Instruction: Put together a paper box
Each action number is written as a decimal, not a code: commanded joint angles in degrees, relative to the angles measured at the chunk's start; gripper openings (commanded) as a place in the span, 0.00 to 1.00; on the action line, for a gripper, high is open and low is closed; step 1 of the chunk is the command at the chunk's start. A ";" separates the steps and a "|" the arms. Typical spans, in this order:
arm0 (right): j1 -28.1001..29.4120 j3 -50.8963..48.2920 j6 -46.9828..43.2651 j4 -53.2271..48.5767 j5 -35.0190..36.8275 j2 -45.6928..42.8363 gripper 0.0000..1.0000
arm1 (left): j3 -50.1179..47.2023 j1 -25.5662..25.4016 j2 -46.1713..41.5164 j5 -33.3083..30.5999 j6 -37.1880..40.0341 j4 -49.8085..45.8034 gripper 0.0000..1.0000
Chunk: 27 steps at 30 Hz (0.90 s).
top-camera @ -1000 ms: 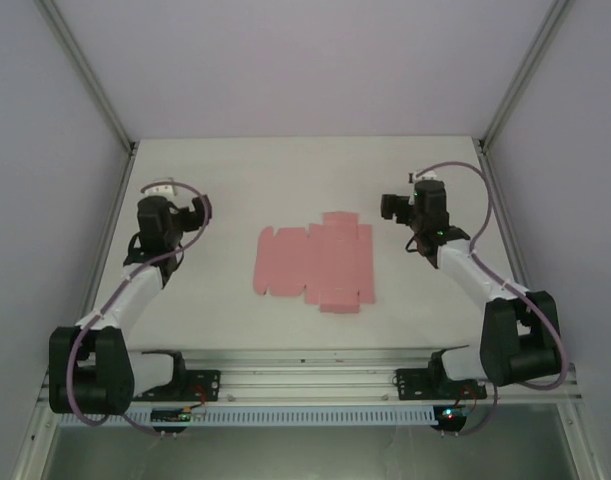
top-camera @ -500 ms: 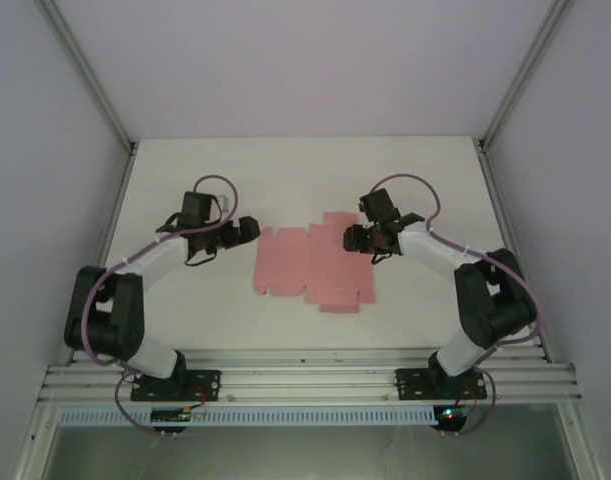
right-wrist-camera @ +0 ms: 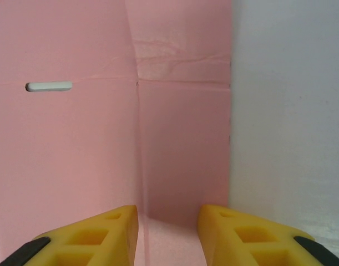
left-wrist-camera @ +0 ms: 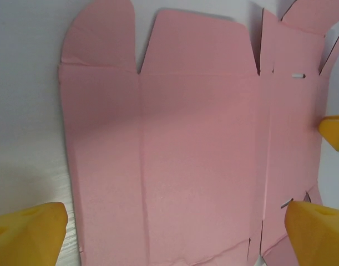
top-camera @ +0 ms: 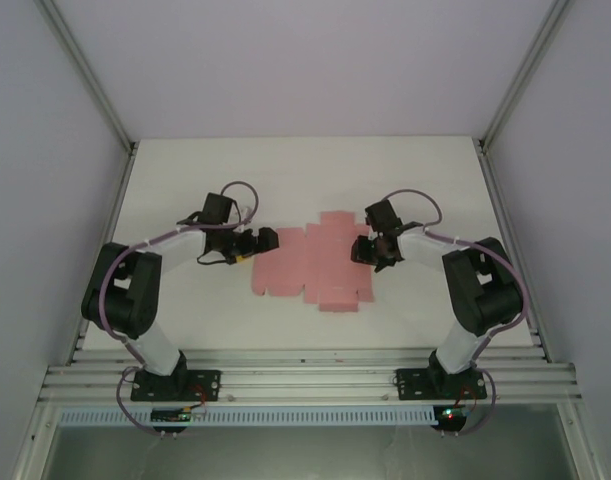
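The left arm [top-camera: 125, 290] and right arm [top-camera: 480, 280] both fold inward from their near bases, with forearms held low. The left gripper [top-camera: 257, 243] has its fingers [left-wrist-camera: 28, 233] spread wide. The right gripper [top-camera: 368, 250] has its fingers [right-wrist-camera: 102, 235] only narrowly parted.

White counter [top-camera: 305, 170], matte, bare toward far edge. Pale lavender back wall [top-camera: 305, 60]; side walls [top-camera: 35, 200] same tint. Grey metal posts [top-camera: 85, 70] slant up from far corners. Aluminium rail [top-camera: 305, 380] along near edge, slotted strip [top-camera: 305, 415] below. Light soft, even; shadows faint.
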 commanded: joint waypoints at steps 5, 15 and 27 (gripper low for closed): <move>-0.99 -5.41 1.35 -0.24 -2.36 3.21 0.37 | 3.14 -0.40 2.45 -3.19 3.05 -7.41 1.00; -1.33 -8.20 1.58 3.36 -4.16 2.78 0.37 | 3.39 -2.15 7.38 7.59 3.90 -0.94 0.95; -2.88 -9.88 2.61 7.17 -7.37 3.03 0.35 | -2.16 -0.76 2.09 22.29 -4.36 21.44 0.79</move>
